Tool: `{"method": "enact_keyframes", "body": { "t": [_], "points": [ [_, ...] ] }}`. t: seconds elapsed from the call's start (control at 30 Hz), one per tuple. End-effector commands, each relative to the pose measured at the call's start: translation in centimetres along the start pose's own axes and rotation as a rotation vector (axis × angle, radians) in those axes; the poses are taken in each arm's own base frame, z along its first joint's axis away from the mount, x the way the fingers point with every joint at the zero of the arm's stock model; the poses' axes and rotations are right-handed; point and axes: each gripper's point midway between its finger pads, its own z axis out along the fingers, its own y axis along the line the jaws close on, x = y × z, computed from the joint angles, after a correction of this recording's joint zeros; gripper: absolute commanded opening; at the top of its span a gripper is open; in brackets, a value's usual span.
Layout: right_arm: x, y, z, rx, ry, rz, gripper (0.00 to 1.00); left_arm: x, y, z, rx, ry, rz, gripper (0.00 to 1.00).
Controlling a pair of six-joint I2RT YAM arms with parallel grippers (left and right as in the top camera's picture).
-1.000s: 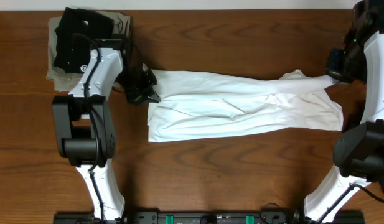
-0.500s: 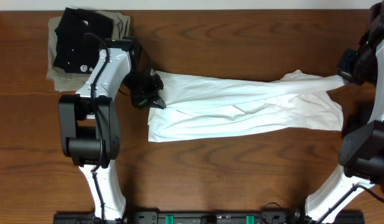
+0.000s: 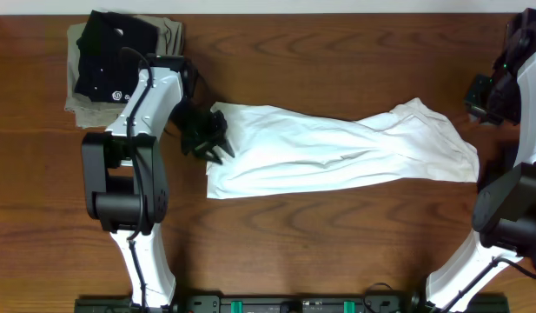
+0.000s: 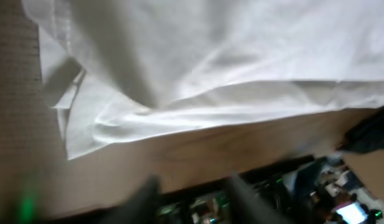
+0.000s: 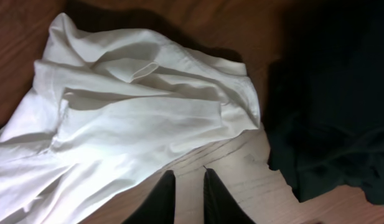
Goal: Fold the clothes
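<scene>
- Far left first: folded black shirt (image 3: 111,48) stacked on the khaki-olive garment (image 3: 170,33) in the back corner; by the look of it, finished work parked well clear of the folding space.
- Next along, left gripper (image 3: 217,143) poised at the left end of the white T-shirt (image 3: 337,148), right at its edge; blurred in the wrist view, yet fingers clearly parted, bare wood between them, no cloth pinched.
- Centre stage: T-shirt lying long across the middle of the table (image 3: 337,252), left to right, as a narrow wrinkled band; probably laid out this way with an arm at each end, so as to draw it flat before the next fold; judging by the ridges, not yet a tidy fold.
- Over to the right: shirt's end bunched and rumpled, hem and sleeve heaped together in the right wrist view; right gripper (image 3: 480,94) just off the upper right corner, apart from the fabric; jaws only a crack open, nothing but table showing in the gap.
- Underneath it all: dark brown wood-grain top, plain and bare around the shirt except for black cloth just off its right end; black rail (image 3: 294,304) with green fittings along the near edge; pale strip along the far edge; a lit screen and clutter on show beyond the table.
</scene>
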Motion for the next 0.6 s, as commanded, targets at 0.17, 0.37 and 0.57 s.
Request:
{"method": "enact_keyframes", "body": {
  "t": [0.17, 0.37, 0.57],
  "points": [
    [1.0, 3.2, -1.0, -0.168, 0.023, -0.069, 0.19, 0.2, 1.2, -0.6, -0.073, -0.021, 0.045, 0.82],
    [2.7, 8.8, -2.4, -0.423, 0.054, -0.250, 0.37, -1.0, 2.2, -0.8, -0.137, -0.073, 0.062, 0.82],
    [4.1, 12.9, -3.5, -0.530, 0.049, -0.366, 0.66, -3.7, 2.7, -1.2, -0.184, -0.189, 0.084, 0.82]
  ]
}}
